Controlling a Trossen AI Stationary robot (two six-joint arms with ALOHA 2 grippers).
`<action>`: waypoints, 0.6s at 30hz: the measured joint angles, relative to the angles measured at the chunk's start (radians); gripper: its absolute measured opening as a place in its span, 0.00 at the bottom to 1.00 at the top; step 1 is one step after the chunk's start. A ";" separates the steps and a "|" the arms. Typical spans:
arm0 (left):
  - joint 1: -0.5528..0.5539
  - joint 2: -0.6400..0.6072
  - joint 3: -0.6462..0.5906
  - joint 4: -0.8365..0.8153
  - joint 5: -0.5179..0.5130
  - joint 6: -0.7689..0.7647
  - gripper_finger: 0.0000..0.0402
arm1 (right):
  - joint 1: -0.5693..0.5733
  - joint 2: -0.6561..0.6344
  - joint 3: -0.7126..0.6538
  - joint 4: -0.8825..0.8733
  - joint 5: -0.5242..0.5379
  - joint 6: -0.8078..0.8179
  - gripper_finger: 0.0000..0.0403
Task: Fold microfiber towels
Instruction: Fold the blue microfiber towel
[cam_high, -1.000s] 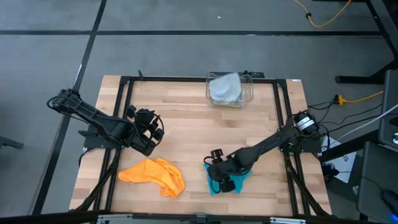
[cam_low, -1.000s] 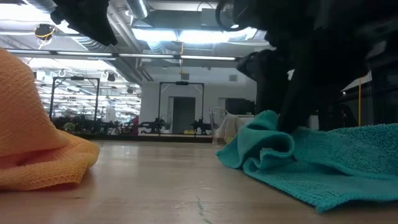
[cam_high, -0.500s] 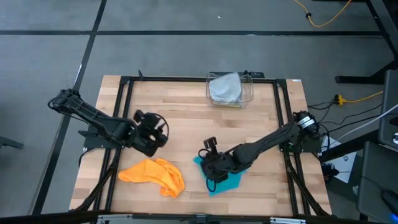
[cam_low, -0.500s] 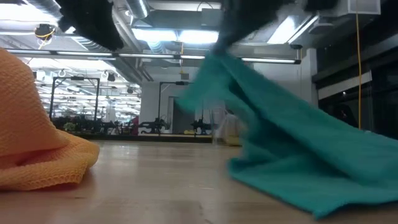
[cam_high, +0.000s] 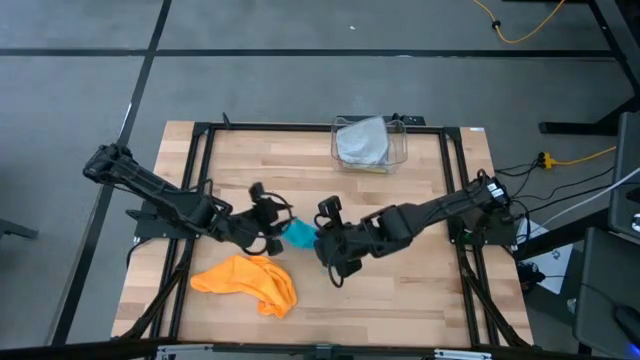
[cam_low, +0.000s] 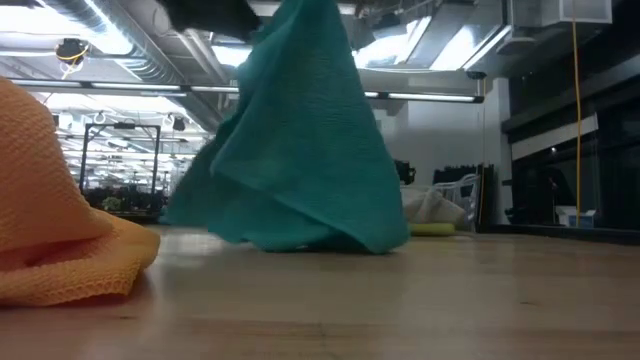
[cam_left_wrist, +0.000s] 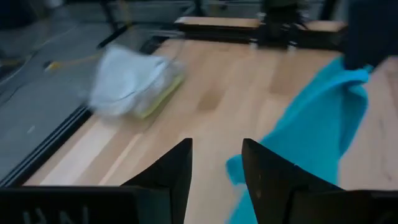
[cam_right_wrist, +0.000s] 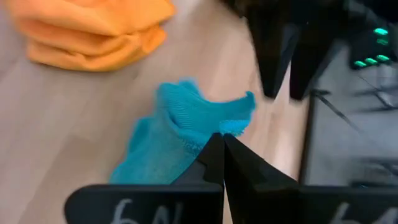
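Near the table's middle, the right gripper (cam_high: 322, 243) has its 2 fingers pinched together on an edge of the teal towel (cam_high: 298, 234), as the right wrist view shows, with the cloth (cam_right_wrist: 177, 140) bunched at the fingertips. From table height the teal towel (cam_low: 295, 140) hangs as a tall drape, its lower folds touching the wood. The left gripper (cam_high: 276, 224) sits just beside that towel on its other side, fingers (cam_left_wrist: 171, 174) set a narrow gap apart and holding nothing, the teal cloth (cam_left_wrist: 311, 130) just ahead of them. The orange towel (cam_high: 246, 280) lies crumpled on the table (cam_high: 420, 290) near the front edge, below the left gripper and apart from the teal one. A clear bin (cam_high: 370, 142) at the back edge holds a grey-blue towel (cam_high: 360, 140) with a strip of lime green beneath it.
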 joint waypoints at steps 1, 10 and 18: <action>0.006 0.013 -0.009 0.051 0.028 0.049 0.33 | -0.009 0.000 0.001 0.005 -0.037 -0.010 0.00; 0.087 0.087 -0.013 0.198 0.214 0.189 0.33 | -0.042 0.000 -0.001 0.016 -0.102 -0.019 0.00; 0.096 0.059 -0.013 0.190 0.301 0.198 0.34 | -0.041 0.000 0.000 -0.052 -0.104 0.013 0.00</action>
